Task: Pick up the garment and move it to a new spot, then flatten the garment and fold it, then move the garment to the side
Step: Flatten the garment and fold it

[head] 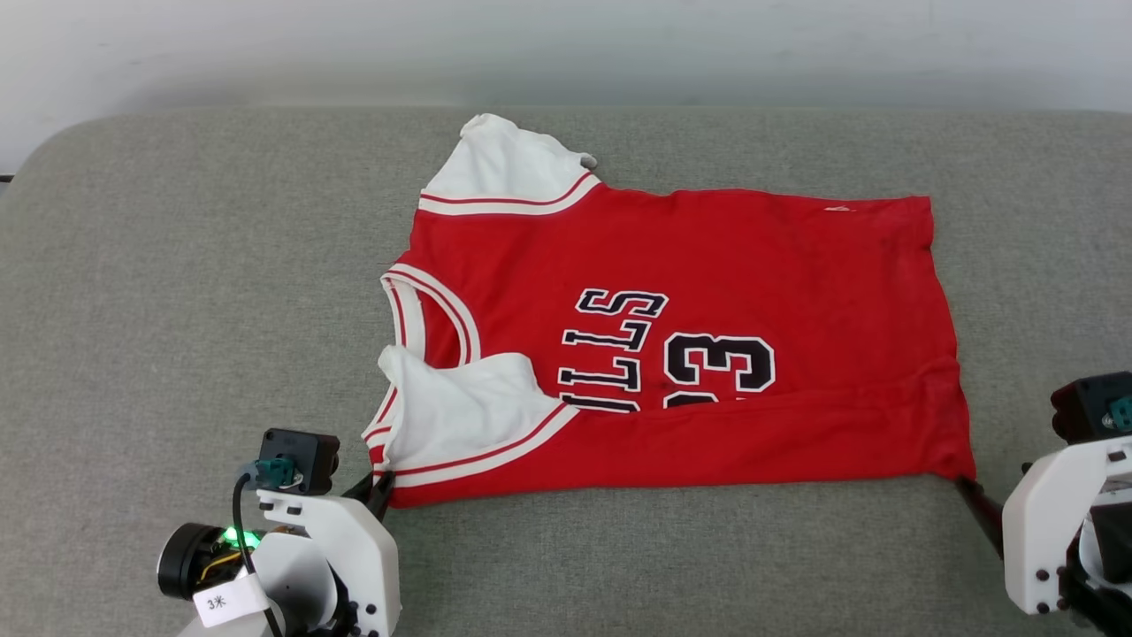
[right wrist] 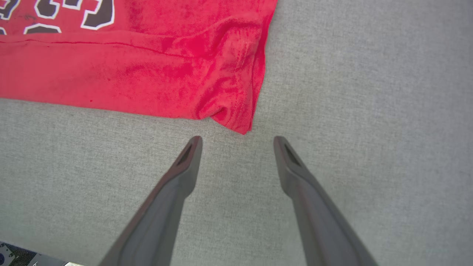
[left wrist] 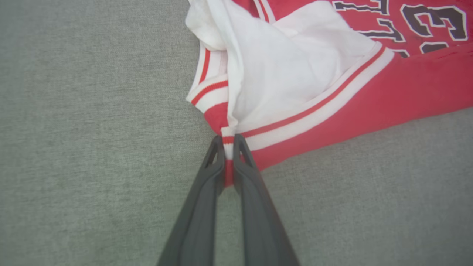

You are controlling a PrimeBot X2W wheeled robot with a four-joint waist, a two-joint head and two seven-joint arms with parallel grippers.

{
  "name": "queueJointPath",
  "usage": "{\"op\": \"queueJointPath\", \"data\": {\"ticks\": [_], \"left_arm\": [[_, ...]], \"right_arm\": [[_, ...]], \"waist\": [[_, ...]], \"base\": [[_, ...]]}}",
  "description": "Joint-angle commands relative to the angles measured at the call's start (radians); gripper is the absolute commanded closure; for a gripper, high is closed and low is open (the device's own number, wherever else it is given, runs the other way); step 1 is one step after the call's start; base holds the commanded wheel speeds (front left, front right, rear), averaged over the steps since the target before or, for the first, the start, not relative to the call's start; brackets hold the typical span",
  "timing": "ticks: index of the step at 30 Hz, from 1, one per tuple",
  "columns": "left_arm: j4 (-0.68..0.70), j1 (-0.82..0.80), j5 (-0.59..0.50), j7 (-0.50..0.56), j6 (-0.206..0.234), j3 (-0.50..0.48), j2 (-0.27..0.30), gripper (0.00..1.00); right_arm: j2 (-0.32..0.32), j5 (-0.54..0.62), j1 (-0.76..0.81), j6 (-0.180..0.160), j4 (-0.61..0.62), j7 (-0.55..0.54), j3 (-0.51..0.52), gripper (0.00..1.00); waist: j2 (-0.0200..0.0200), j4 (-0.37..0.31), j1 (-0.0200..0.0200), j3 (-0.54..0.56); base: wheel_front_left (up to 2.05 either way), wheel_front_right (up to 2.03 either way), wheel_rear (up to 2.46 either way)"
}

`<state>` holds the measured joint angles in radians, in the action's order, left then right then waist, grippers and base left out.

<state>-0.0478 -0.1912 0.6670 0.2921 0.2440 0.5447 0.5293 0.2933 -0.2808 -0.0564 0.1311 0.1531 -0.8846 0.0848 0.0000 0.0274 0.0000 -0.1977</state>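
The garment (head: 707, 292), a red jersey with white sleeves and black "BULLS 23" lettering, lies spread sideways on the grey cushion, its near long edge folded up over part of the lettering. My left gripper (left wrist: 229, 142) is shut on the garment's near left corner (left wrist: 229, 155), pinching the striped trim where the white sleeve (left wrist: 281, 70) meets the red. In the head view this gripper (head: 378, 491) sits at that corner. My right gripper (right wrist: 236, 139) stands open just short of the garment's near right corner (right wrist: 240, 123), fingertips apart on either side of it, nothing between them.
The grey fabric cushion (head: 177, 310) stretches wide to the left and front of the garment. A pale wall (head: 566, 44) runs behind its rounded back edge. My right arm's white housing (head: 1052, 522) sits at the lower right.
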Motion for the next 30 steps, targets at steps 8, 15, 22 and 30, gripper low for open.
{"op": "queueJointPath", "data": {"ticks": [8,15,22,30], "left_arm": [[0.095,-0.017,-0.034,0.001,0.025,-0.001,0.023,1.00],[0.120,-0.037,-0.038,-0.025,0.020,-0.002,0.012,1.00],[0.091,-0.049,-0.034,-0.026,0.009,0.006,0.014,1.00],[0.017,0.004,-0.008,-0.022,-0.013,0.020,0.028,1.00]], "right_arm": [[-0.025,0.049,-0.117,-0.001,-0.126,-0.012,0.007,0.00],[-0.055,0.126,-0.175,-0.001,-0.269,-0.019,0.022,0.00],[-0.071,0.118,-0.142,-0.001,-0.379,-0.040,-0.005,1.00],[-0.017,0.066,-0.135,-0.001,-0.362,0.032,-0.014,1.00]], "waist": [[0.0000,0.031,0.0000,-0.029],[0.0000,0.052,0.0000,-0.069],[0.0000,0.054,0.0000,-0.074],[0.0000,0.027,0.0000,0.012]], "base": [[0.00,0.00,0.00],[0.00,0.00,0.00],[0.00,0.00,0.00],[0.00,0.00,0.00]]}}
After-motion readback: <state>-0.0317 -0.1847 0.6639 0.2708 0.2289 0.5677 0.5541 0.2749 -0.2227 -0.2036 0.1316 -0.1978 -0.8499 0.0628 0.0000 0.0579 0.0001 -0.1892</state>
